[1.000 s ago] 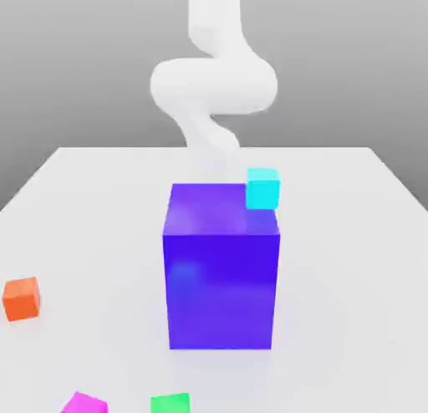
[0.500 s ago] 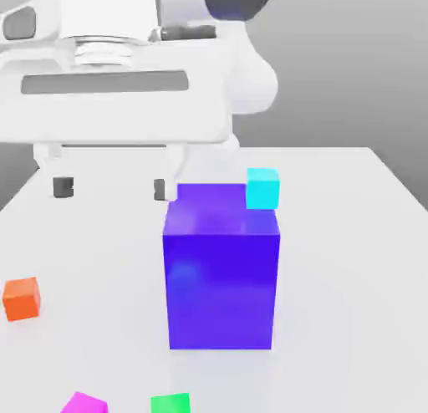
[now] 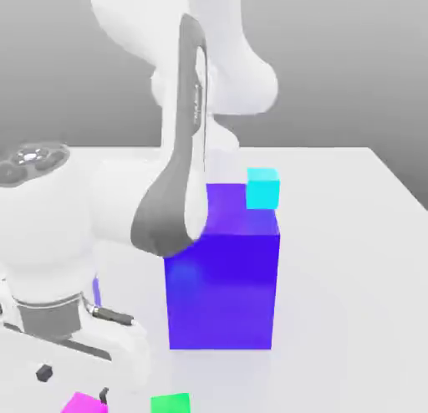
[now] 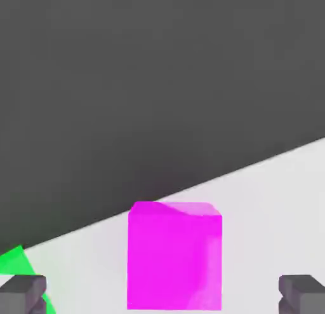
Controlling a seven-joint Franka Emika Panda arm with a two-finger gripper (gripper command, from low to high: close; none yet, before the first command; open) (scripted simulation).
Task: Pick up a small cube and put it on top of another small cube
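The small magenta cube (image 3: 84, 403) lies on the white table (image 3: 351, 236) near the front edge, at the exterior view's left. My gripper (image 3: 73, 384) hangs just above it, open, with its dark fingertips (image 3: 43, 372) spread to either side. In the hand view the magenta cube (image 4: 174, 255) sits between the two fingertips (image 4: 22, 293) of the gripper (image 4: 162, 297), with a gap on each side and nothing gripped. A small green cube (image 3: 170, 403) lies close by at the exterior view's right of the magenta one, also seen in the hand view as the green cube (image 4: 18, 263).
A big blue-violet block (image 3: 221, 273) stands mid-table, right beside the arm's dark elbow (image 3: 171, 211). A small cyan cube (image 3: 262, 188) shows at the block's far top corner. The table edge runs just past the magenta cube.
The hand has swung from high over the table's back left down to the front left, over the magenta cube. The arm now covers the orange cube. The fingers stay apart.
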